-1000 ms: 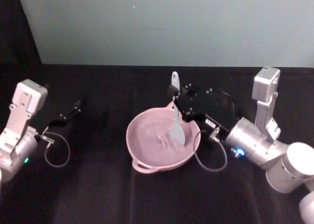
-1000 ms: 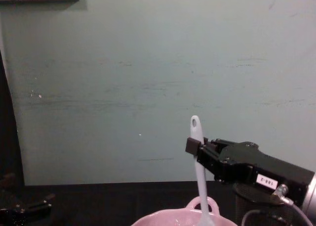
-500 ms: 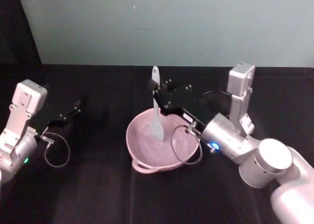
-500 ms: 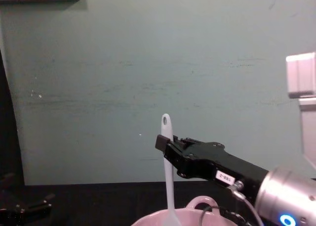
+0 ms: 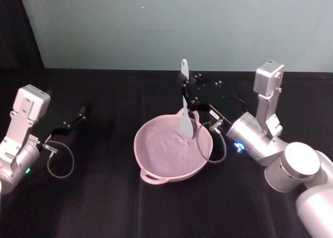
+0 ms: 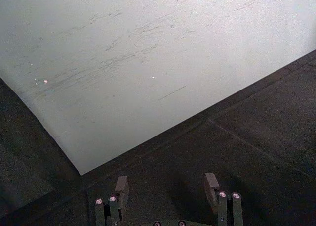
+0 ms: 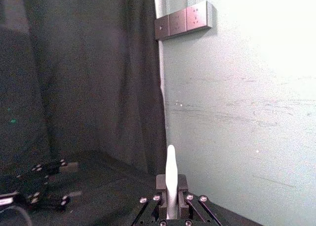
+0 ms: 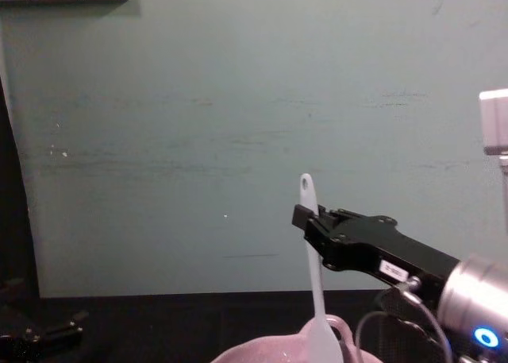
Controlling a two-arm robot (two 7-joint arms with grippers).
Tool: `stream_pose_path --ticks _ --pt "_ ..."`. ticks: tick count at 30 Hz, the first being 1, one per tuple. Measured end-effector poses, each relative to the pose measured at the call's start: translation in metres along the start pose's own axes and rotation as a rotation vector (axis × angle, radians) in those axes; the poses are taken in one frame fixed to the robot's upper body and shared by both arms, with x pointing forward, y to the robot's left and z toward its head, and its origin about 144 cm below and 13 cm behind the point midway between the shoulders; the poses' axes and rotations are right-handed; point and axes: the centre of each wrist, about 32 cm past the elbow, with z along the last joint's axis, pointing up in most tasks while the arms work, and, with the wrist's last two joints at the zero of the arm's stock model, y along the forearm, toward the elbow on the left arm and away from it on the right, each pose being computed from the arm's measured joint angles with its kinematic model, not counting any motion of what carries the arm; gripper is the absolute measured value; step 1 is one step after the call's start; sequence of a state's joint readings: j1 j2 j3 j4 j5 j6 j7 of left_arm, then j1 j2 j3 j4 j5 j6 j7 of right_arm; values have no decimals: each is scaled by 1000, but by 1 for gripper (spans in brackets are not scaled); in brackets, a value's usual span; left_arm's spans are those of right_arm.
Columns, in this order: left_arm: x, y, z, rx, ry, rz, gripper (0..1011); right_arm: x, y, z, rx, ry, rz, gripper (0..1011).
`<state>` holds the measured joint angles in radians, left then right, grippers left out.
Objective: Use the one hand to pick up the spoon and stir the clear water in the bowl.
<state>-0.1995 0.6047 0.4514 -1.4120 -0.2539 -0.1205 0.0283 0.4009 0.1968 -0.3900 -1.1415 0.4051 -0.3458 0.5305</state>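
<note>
The pale pink bowl (image 5: 143, 155) sits mid-table with water in it; its rim (image 8: 266, 352) shows low in the chest view. The long white spoon (image 5: 185, 107) stands nearly upright, its scoop dipped in the water at the bowl's far right side. My right gripper (image 5: 183, 87) is shut on the upper handle of the spoon (image 8: 313, 287), just below the holed tip. From the right wrist view the spoon's handle (image 7: 171, 172) rises between the fingers (image 7: 181, 182). My left gripper (image 5: 75, 118) rests open at the table's left, away from the bowl.
The black table cloth runs back to a teal wall. A dark mesh cup (image 8: 394, 325) stands behind the bowl, under the right wrist. A cable loop (image 5: 210, 144) hangs from the right wrist over the bowl's right rim.
The right gripper swept the spoon to the left across the bowl, then back to the right and toward the far rim. The left arm stayed put.
</note>
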Motion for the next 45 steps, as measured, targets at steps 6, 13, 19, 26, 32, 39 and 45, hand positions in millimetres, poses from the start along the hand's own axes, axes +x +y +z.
stream_pose_path --ticks 6,13,19,26,32,39,45 --pt "0 0 0 0 0 0 1011 -5 -21 6 -24 28 45 136" --pt "0 0 0 0 0 0 1011 -19 -27 9 -34 76 99 136" --pt "0 0 0 0 0 0 1011 -34 -18 8 -22 105 139 136" --pt "0 0 0 0 0 0 1011 -34 2 -1 -5 85 113 136" --pt "0 0 0 0 0 0 1011 -25 13 -8 1 50 65 136" --pt "0 0 0 0 0 0 1011 -9 11 -8 4 -6 9 136" --pt "0 0 0 0 0 0 1011 -6 -8 -1 -19 -24 17 136"
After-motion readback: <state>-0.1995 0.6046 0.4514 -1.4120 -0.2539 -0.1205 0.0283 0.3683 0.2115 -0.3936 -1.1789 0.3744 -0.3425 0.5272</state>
